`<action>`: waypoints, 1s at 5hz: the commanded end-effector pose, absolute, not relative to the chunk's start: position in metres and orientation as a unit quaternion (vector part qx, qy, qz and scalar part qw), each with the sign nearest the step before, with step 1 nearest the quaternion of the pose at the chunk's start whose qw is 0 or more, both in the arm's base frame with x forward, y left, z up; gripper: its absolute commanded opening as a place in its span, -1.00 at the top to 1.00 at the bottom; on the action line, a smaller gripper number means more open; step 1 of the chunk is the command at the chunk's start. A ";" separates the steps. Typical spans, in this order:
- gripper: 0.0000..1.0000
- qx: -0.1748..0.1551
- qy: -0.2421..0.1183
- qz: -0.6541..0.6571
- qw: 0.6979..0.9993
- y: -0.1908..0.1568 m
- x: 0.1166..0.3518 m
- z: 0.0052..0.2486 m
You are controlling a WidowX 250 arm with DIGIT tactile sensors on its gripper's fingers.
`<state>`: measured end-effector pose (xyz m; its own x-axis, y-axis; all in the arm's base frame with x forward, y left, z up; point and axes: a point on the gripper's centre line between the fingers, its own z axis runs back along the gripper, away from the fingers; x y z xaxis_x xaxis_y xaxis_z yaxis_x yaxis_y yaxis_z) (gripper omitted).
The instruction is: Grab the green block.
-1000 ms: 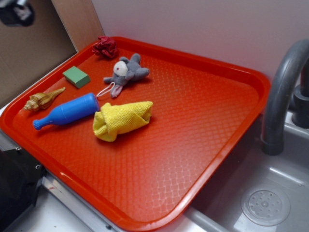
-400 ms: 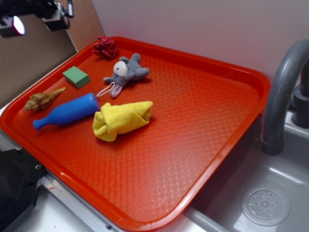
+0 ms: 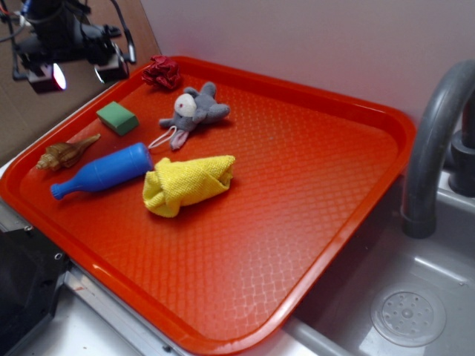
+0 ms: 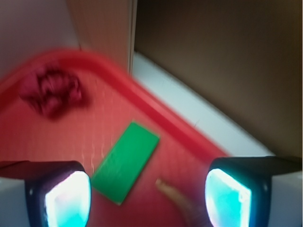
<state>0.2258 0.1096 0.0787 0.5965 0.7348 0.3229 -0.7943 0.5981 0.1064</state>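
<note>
One green block, free on the tray

I see the green block [image 3: 117, 118] lying flat near the far left edge of the red tray [image 3: 312, 222], untouched. On my wrist feed it [image 4: 125, 162] sits between the two fingers, closer to the left one, angled diagonally and blurred. The gripper [image 3: 80, 73] hangs above the tray's left rim, up and to the left of the block, with clear air beneath it. Its jaws stand wide apart and hold nothing. The arm reaches in from the top left corner, wrist pointed down. Just beside the block are a grey plush mouse [image 3: 194, 110], a crumpled red thing [image 3: 162, 72] and a tan shell-like toy [image 3: 65, 153]. Nearer me lie a blue bottle [image 3: 104, 171] and a yellow cloth [image 3: 187, 183], touching.
</note>
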 end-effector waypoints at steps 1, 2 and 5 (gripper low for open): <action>-1.00 0.072 -0.115 0.459 0.878 0.125 0.235 0.062; -1.00 0.075 -0.116 0.461 0.876 0.124 0.243 0.050; 1.00 0.076 -0.097 0.421 0.899 0.124 0.251 0.022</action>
